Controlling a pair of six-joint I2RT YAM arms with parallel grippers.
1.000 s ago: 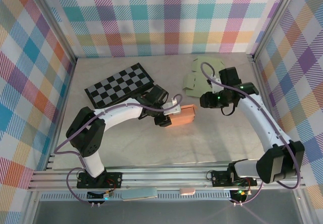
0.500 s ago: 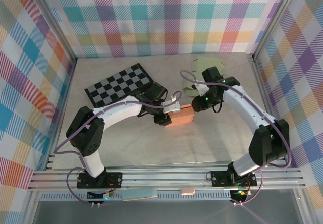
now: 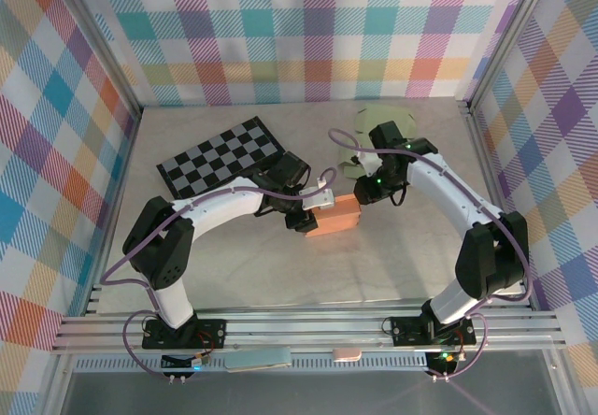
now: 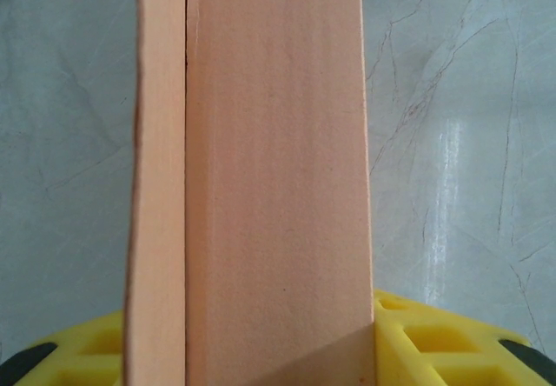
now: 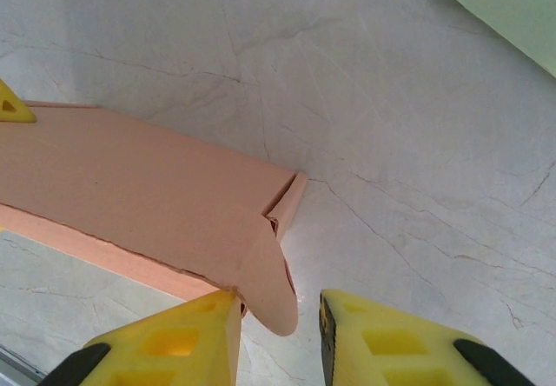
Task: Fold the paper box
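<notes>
Top external view, query 1: where is the paper box (image 3: 334, 216)?

Reply: The orange box lies near the middle of the table (image 3: 280, 275), between the two arms. A checkerboard mat (image 3: 222, 158) lies to the far left of it, and a pale green sheet (image 3: 378, 121) lies behind it.

Query 2: State of the left gripper (image 3: 313, 213)?

Reply: It meets the box at the box's left end. In the left wrist view a box panel stands on edge between the yellow fingers (image 4: 434, 342) and touches both, so the jaws are clamped on the box.

Query 3: State of the right gripper (image 3: 360, 193)?

Reply: It hangs at the box's right end. In the right wrist view the jaws stand apart. A rounded flap (image 5: 265, 290) projects from the box corner, and its tip reaches into the gap. The flap touches one finger; the other finger is clear of it. Nothing is gripped.

Query 4: Condition of the box?

Reply: That flap stands out from the body, not tucked in.
</notes>
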